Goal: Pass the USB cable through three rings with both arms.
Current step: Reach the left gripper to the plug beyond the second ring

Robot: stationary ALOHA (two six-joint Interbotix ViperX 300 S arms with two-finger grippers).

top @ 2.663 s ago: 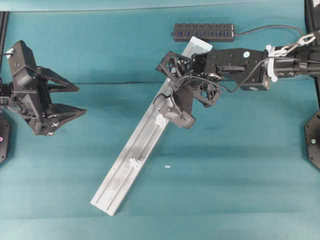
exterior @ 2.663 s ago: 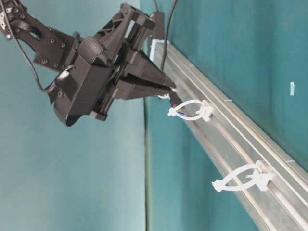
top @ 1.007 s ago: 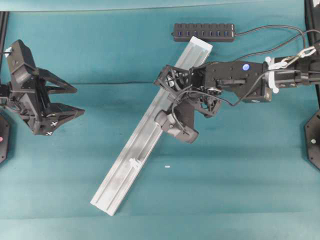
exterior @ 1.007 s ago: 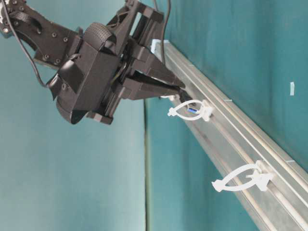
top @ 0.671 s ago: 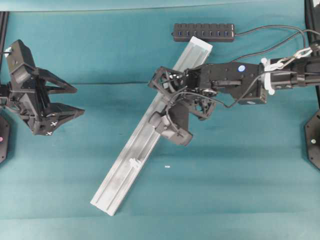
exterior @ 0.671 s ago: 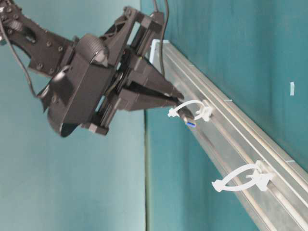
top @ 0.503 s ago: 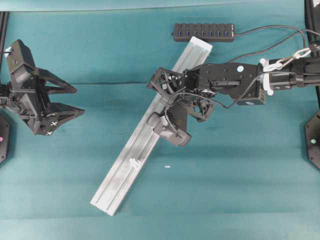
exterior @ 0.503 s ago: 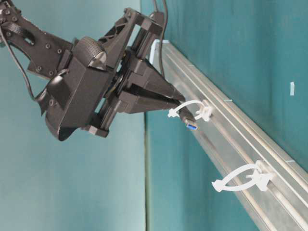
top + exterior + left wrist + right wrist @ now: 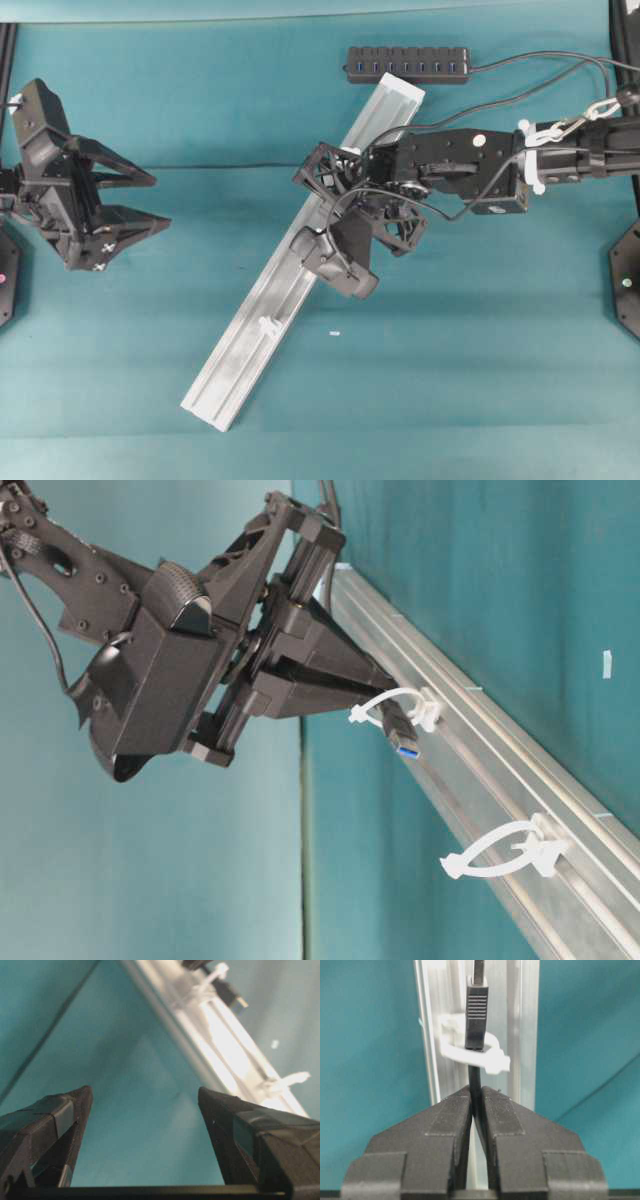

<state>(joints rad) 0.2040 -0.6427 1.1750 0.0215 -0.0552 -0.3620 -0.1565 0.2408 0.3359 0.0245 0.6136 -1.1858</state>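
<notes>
Where the right gripper (image 9: pixel 476 1105) is seen from its wrist camera, its fingers (image 9: pixel 445 1125) are found closed on the USB cable (image 9: pixel 476 1091), just behind the plug. The plug (image 9: pixel 401 730) is recorded as passed through the middle ring (image 9: pixel 390 708) of the rail (image 9: pixel 270 300), its blue-tipped end clear beyond the loop. The next ring (image 9: pixel 505 852), lower on the rail, stands unobstructed, with bare rail between the two. The third ring can be made out only in part. The left gripper (image 9: pixel 135 205) is held well apart at the counter's (image 9: pixel 450 380) left edge, fingers (image 9: pixel 60 1115) spread wide and holding nothing. Only the overhead view shows the hub bar (image 9: pixel 408 63) at the far edge; only the table-level and left wrist views show the plug's blue tip.
</notes>
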